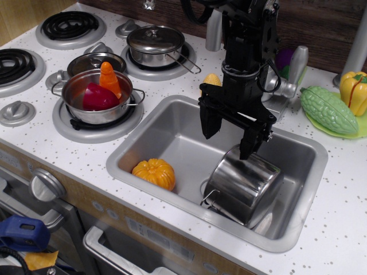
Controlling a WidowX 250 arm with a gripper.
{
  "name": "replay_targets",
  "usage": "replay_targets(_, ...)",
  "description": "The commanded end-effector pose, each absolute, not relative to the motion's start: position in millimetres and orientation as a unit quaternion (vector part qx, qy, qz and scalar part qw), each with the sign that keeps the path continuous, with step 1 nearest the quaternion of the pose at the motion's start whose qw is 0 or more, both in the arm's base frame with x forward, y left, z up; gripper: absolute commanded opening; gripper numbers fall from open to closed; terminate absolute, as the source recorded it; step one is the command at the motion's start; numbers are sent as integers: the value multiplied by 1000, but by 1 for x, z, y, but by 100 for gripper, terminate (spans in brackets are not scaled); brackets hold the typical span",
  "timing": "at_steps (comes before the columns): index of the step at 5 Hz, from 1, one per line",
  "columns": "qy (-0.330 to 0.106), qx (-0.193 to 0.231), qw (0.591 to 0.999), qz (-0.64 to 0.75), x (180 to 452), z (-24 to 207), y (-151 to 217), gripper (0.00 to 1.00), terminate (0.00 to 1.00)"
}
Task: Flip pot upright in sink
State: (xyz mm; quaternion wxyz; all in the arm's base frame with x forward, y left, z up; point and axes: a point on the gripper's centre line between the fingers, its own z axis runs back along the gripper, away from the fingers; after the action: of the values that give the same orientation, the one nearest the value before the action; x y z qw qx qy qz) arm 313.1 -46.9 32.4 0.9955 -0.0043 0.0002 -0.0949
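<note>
Far L: coil burners are set into the white speckled countertop, w/ grey knobs alongside. On the front burner a wide shallow steel pot is seated, upright, holding a red toy veg and an orange carrot. Behind it, on the rear burner, a small lidded steel pot is placed.

Centre: the sink, a silver-grey basin w/ rounded corners, is sunk into the counter. In its front-L corner an orange toy pumpkin is lying, well apart from the pot.

Centre-R: the gripper is hung on a black arm above the sink, fingers pointed down and spread wide, nothing held. The R finger tip is seen just at the top edge of the pot; whether touching can't be told. The pot, tall and shiny, is tipped on its side in the R half of the sink, side wall facing the camera, a wire loop handle showing at its lower L.

Far R: a green bumpy toy gourd is resting on a green plate, w/ a yellow toy pepper just behind.
</note>
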Motion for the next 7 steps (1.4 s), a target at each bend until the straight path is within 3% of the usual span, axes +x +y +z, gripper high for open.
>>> replay_targets(1,0,-4,995,-95,313,32,-47,100,0)
replay_targets(2,-27,-90,991,-99,316,33,-48,100,0)
replay_targets(4,-59,-169,979,-101,317,31,-43,100,0)
replay_targets(5,-87,-235,964,-87,316,26,-44,100,0)
replay_targets(7,-78,-313,946,-38,315,20,-60,100,0)
